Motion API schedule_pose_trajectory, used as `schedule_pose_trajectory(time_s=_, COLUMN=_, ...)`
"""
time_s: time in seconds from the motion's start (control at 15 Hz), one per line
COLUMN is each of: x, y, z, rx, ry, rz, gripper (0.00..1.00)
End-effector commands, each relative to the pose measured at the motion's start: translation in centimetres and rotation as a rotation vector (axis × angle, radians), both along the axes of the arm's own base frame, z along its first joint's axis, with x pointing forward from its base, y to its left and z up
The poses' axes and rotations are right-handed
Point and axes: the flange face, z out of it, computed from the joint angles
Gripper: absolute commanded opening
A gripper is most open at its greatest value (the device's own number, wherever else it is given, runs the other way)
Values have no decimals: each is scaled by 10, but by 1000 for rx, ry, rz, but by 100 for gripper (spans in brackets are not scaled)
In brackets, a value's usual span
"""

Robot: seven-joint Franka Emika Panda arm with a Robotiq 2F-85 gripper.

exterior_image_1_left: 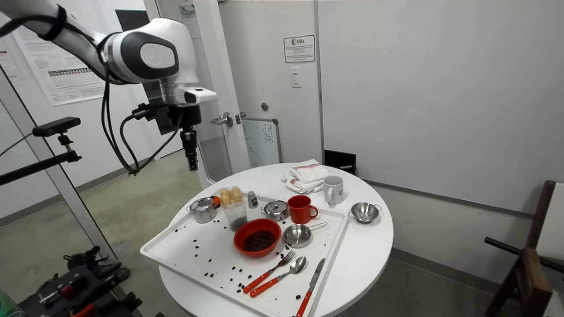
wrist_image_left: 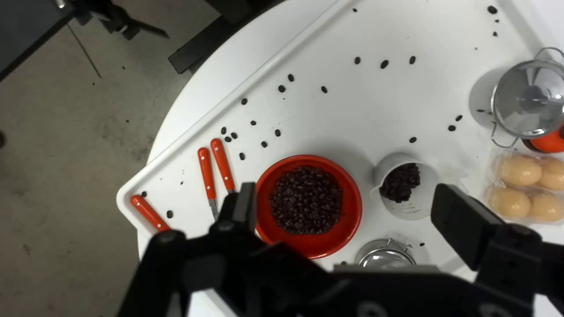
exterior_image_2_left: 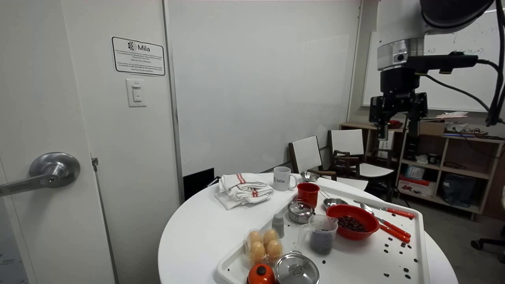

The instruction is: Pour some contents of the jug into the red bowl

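Observation:
The red bowl [exterior_image_1_left: 241, 245] rests on the white tray, with dark beans spread over its bottom in the wrist view. Beside it stands the jug [exterior_image_2_left: 322, 240], a clear, upright measuring cup holding more dark beans. In the wrist view the beans in the jug [wrist_image_left: 414, 204] are heaped to one side. My gripper [wrist_image_left: 345, 196] is high above the table, its jaws wide apart and nothing between them. Both exterior views show the gripper [exterior_image_2_left: 397, 135] well clear of the bowl and the jug.
Around the jug on the tray [exterior_image_1_left: 185, 246] are a lidded pot [exterior_image_2_left: 296, 270], eggs [exterior_image_2_left: 264, 248], a shaker [exterior_image_2_left: 278, 225], a lidded pan [exterior_image_1_left: 276, 210] and a red cup [exterior_image_1_left: 301, 210]. Cutlery [exterior_image_1_left: 282, 273] and scattered beans lie nearby. Towels [exterior_image_2_left: 242, 189] and a mug [exterior_image_1_left: 333, 190] sit behind.

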Motion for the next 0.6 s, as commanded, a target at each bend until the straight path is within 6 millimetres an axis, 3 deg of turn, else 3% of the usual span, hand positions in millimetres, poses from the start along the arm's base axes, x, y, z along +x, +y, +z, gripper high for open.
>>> schedule_pose_trajectory(time_s=0.0, x=36, y=23, z=-11, rx=38, ry=-18, rz=-178, gripper=100)
schedule_pose_trajectory(time_s=0.27, x=67, y=32, z=-33, rx=6, ry=-30, rz=-326, gripper=100)
schedule_pose_trajectory(time_s=0.53, x=95, y=27, z=-45, rx=13, ry=-8, rz=-444, gripper=100)
